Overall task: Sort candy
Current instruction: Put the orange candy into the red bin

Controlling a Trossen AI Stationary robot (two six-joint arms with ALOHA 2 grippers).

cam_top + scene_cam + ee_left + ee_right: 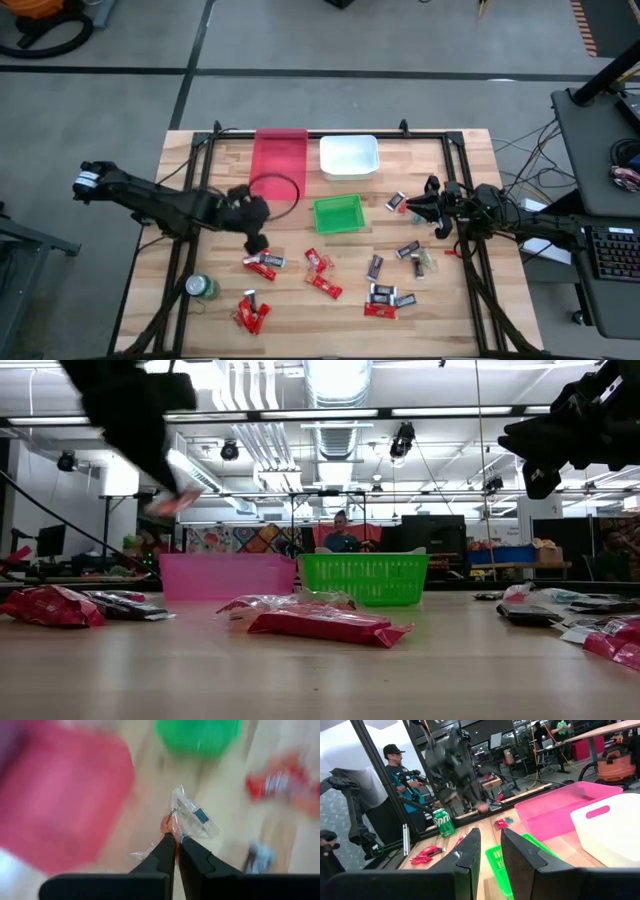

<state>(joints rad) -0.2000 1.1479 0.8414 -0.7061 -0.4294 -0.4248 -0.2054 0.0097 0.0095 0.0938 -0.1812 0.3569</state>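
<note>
- Green can [443, 823], right wrist view: white lettering on its side reads "Sprite"; the letters are partly turned away, so the reading rests on the visible "Spri".
- Clear wrapper [194, 815], left wrist view: carries a small blue mark and a line of print along one edge; neither can be read.
- Red candy wrappers [325, 624], low view: no legible print.
- Dark candy wrappers [375, 266], high view: pale marks only, unreadable.
</note>
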